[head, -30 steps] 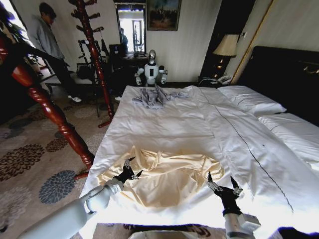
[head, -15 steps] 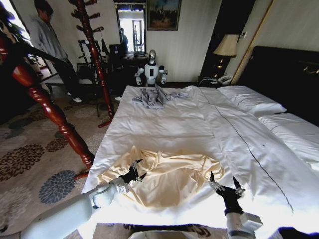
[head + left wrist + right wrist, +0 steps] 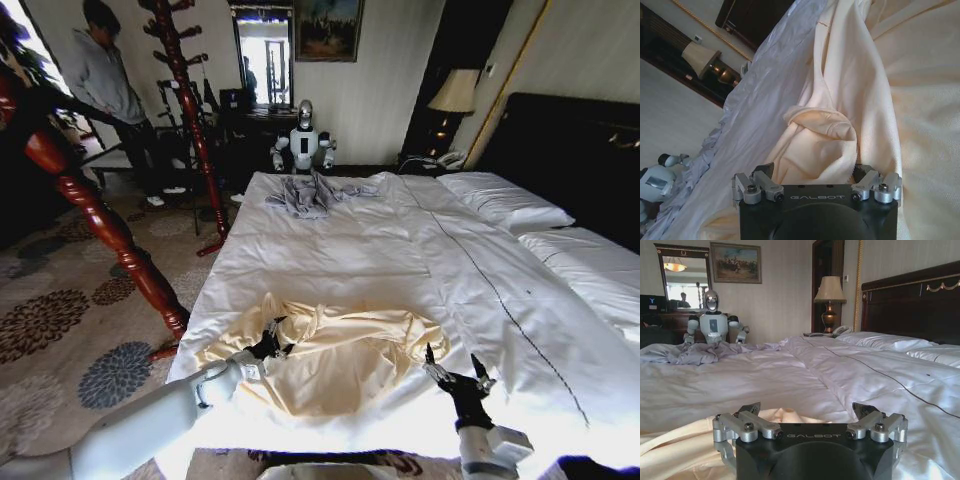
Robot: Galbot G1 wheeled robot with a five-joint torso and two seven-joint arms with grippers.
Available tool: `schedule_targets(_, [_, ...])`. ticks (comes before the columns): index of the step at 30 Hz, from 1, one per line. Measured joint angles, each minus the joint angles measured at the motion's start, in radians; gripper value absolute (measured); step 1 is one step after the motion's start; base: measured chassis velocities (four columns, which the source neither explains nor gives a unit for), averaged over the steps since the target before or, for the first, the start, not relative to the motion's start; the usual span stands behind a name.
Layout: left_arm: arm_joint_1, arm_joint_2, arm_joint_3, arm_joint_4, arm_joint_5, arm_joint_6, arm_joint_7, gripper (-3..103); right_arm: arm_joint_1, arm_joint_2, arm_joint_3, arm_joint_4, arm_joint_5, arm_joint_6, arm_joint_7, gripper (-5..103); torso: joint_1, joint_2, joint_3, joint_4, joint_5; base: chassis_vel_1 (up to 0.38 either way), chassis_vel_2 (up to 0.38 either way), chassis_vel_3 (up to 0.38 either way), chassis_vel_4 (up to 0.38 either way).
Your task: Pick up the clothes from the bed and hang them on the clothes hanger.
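— Classification of premises?

— Bedroom, furnished in the manner of a hotel room. A very wide bed with white sheets and white pillows stands ahead of the right gripper; a dark headboard runs along the wall off to that gripper's right.

— Supporting items?

— Bedside lamp and telephone beyond the pillows. Framed painting and mirror on the far wall, patterned carpet, turned wooden coat stand off to the left gripper's left. A small humanoid robot figure sits past the bed's far end.
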Motion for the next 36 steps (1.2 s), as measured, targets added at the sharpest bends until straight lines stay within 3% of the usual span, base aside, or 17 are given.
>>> schedule_targets(3, [-0.004, 0.006, 0.001, -0.012, -0.002, -0.002, -0.003, 72, -0.003, 0.005, -0.018, -0.005, -0.017, 0.002, -0.002, 100, 0.0, 0.0, 0.0, 0.0003, 0.0, 0.0, 0.0, 0.0, 0.0])
schedule_targets(5, [-0.004, 0.008, 0.0, -0.014, -0.004, -0.002, -0.004, 72, -0.003, 0.006, -0.02, -0.006, -0.019, 0.002, -0.003, 100, 0.0, 0.0, 0.0, 0.0003, 0.0, 0.0, 0.0, 0.0, 0.0])
schedule_targets(8, [-0.005, 0.008, -0.011, -0.021, -0.019, -0.001, -0.016, 55, 0.0, 0.007, -0.031, -0.009, -0.027, 0.002, -0.005, 100, 0.0, 0.0, 0.0, 0.0003, 0.0, 0.0, 0.0, 0.0, 0.0])
schedule_targets(10, [-0.005, 0.005, -0.012, -0.02, -0.023, 0.0, -0.017, 55, 0.0, 0.007, -0.032, -0.009, -0.028, 0.003, -0.005, 100, 0.0, 0.0, 0.0, 0.0003, 0.0001, 0.0, 0.0, 0.0, 0.0])
schedule_targets(13, [-0.005, -0.014, -0.015, 0.001, -0.037, 0.005, -0.019, 39, -0.002, 0.006, -0.034, -0.009, -0.032, 0.003, -0.006, 100, 0.0, 0.0, 0.0, 0.0003, -0.0001, 0.0, 0.0, 0.0, 0.0])
schedule_targets(14, [-0.005, -0.014, -0.015, 0.001, -0.037, 0.005, -0.019, 39, -0.002, 0.006, -0.034, -0.009, -0.032, 0.003, -0.006, 100, 0.0, 0.0, 0.0, 0.0003, -0.0001, 0.0, 0.0, 0.0, 0.0])
schedule_targets(17, [-0.008, -0.041, -0.014, 0.01, -0.039, 0.004, -0.022, 23, -0.003, 0.002, -0.031, -0.009, -0.031, 0.003, -0.007, 100, 0.0, 0.0, 0.0, 0.0002, -0.0001, 0.0, 0.0, 0.0, 0.0])
schedule_targets(20, [-0.015, -0.052, -0.011, 0.005, -0.045, 0.005, -0.029, 16, -0.003, 0.0, -0.03, -0.009, -0.031, 0.003, -0.007, 100, 0.0, 0.0, 0.0, 0.0001, -0.0001, 0.0, 0.0, 0.0, 0.0])
schedule_targets(22, [-0.023, -0.054, -0.009, -0.008, -0.055, 0.012, -0.039, 6, -0.001, -0.002, -0.029, -0.009, -0.031, 0.004, -0.007, 100, 0.0, 0.0, 0.0, 0.0, 0.0, 0.0, 0.0, 0.0, 0.0])
schedule_targets(28, [-0.019, -0.037, -0.025, -0.041, -0.081, 0.019, -0.051, 1, 0.006, -0.013, -0.029, -0.013, -0.031, 0.002, -0.008, 100, 0.0, 0.0, 0.0, 0.0002, 0.0001, 0.0, 0.0, 0.0, 0.0])
schedule_targets(32, [0.015, -0.038, -0.08, -0.074, -0.163, 0.038, -0.076, 1, 0.017, -0.032, -0.017, -0.014, -0.019, -0.009, -0.007, 100, 0.0, 0.0, 0.0, 0.0002, 0.0001, 0.0, 0.0, 0.0, 0.0])
schedule_targets(33, [0.039, -0.046, -0.126, -0.087, -0.22, 0.056, -0.094, 1, 0.024, -0.053, -0.004, -0.014, -0.004, -0.02, -0.004, 100, 0.0, 0.0, 0.0, 0.0003, 0.0, 0.0, 0.0, 0.0, 0.0])
schedule_targets(36, [0.063, -0.057, -0.204, -0.089, -0.27, 0.071, -0.116, 1, 0.033, -0.086, 0.02, -0.014, 0.028, -0.039, 0.007, 100, 0.0, 0.0, 0.0, 0.0002, 0.0, 0.0, 0.0, 0.0, 0.0])
